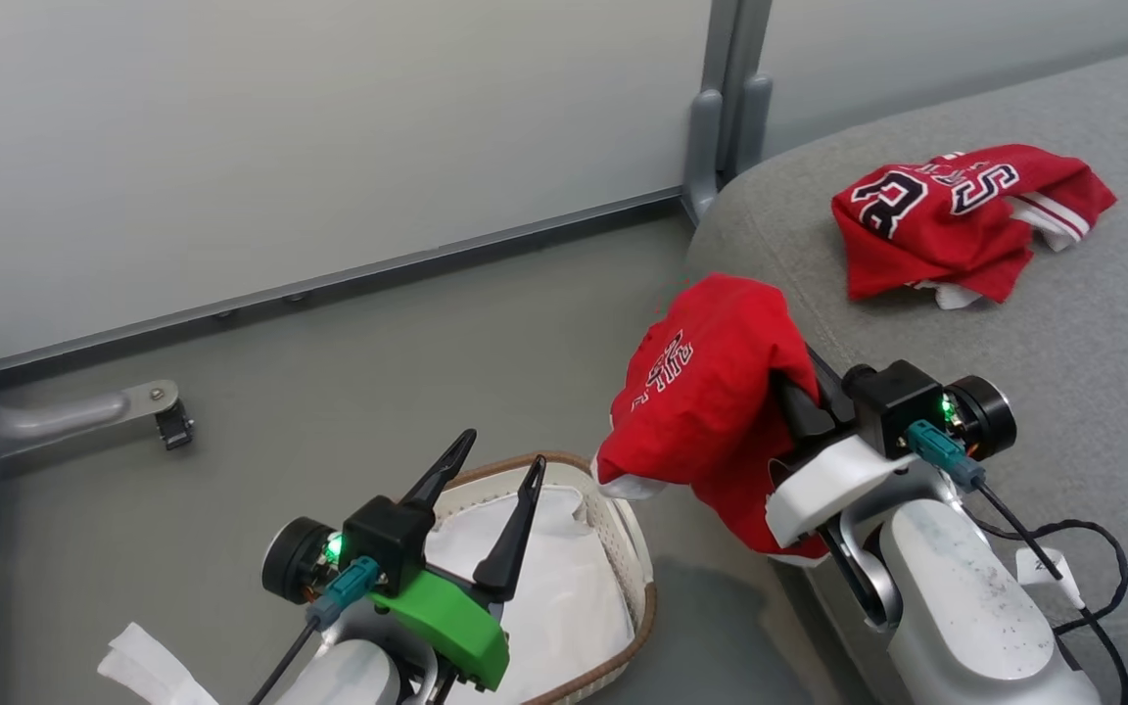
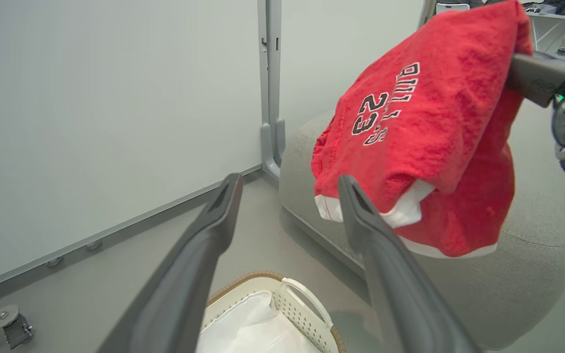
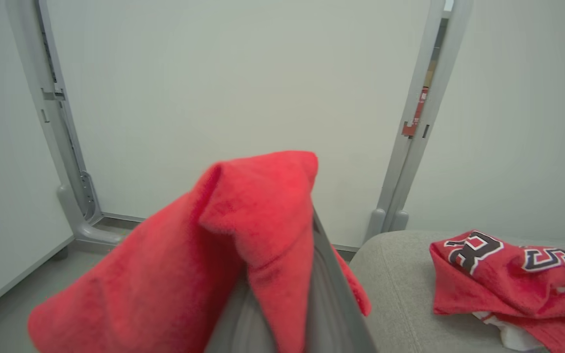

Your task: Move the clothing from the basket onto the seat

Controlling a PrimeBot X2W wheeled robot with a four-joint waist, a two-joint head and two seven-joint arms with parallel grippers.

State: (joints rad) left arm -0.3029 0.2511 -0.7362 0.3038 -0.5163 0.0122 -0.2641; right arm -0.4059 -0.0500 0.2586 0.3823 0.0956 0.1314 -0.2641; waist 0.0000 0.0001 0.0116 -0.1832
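My right gripper (image 1: pixel 797 392) is shut on a red jersey (image 1: pixel 711 411), which hangs in the air over the left edge of the grey seat (image 1: pixel 1063 372). The cloth drapes over its fingers and hides their tips. In the left wrist view the same jersey (image 2: pixel 424 132) shows black-and-white numerals. A second red jersey (image 1: pixel 956 220) lies crumpled farther back on the seat. The white basket (image 1: pixel 623 548) with a brown rim stands on the floor, holding a white liner sheet (image 1: pixel 564 578). My left gripper (image 1: pixel 503 448) hovers above the basket, open with nothing between its fingers.
Pale wall panels with a grey post (image 1: pixel 726 108) stand behind the seat. A metal bracket with a caster (image 1: pixel 167 416) sticks out at the floor's left. A black cable (image 1: pixel 1083 548) trails over the seat by my right arm. Grey floor lies between basket and wall.
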